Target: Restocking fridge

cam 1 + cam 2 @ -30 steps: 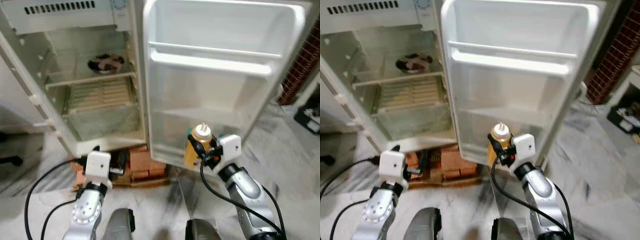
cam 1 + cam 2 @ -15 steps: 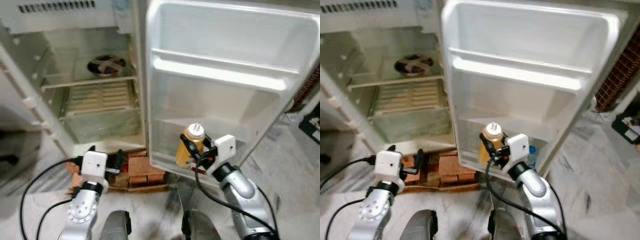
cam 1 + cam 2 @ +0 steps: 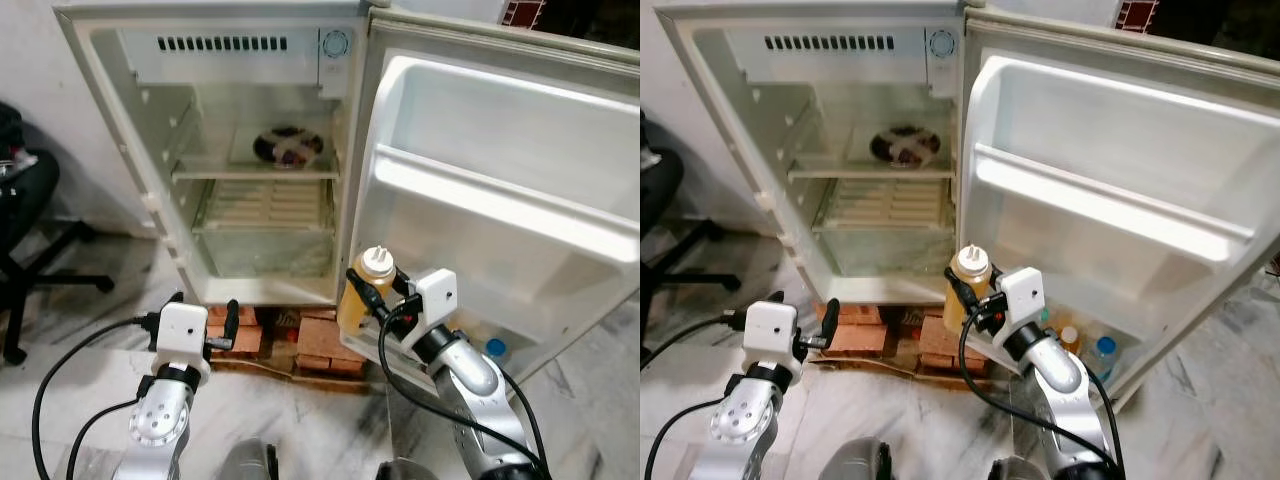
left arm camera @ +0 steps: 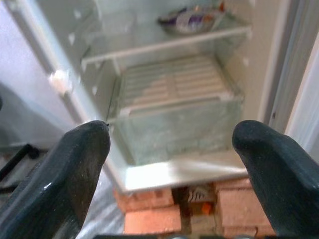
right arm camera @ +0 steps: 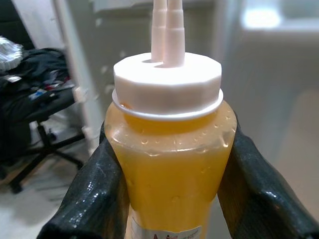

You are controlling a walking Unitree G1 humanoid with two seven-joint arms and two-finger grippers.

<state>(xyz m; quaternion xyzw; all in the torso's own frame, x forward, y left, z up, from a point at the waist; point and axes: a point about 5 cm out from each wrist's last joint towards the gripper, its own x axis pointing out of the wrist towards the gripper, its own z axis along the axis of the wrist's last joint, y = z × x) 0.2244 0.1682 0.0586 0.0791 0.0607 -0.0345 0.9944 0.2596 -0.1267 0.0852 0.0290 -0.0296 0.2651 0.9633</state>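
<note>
Near the fridge door bottom edge, your right gripper has jaws clamped on sauce bottle; left gripper w/ jaws apart by bricks.

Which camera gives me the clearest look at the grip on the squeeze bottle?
The right wrist view: the squeeze bottle sits close up, upright, with the right gripper fingers pressed on both sides. Both eye views show it small, held before the fridge door.

Right gripper raised forward, fingers clamped on a squeeze bottle (held upright). Left gripper held low, fingers spread, empty.
</note>
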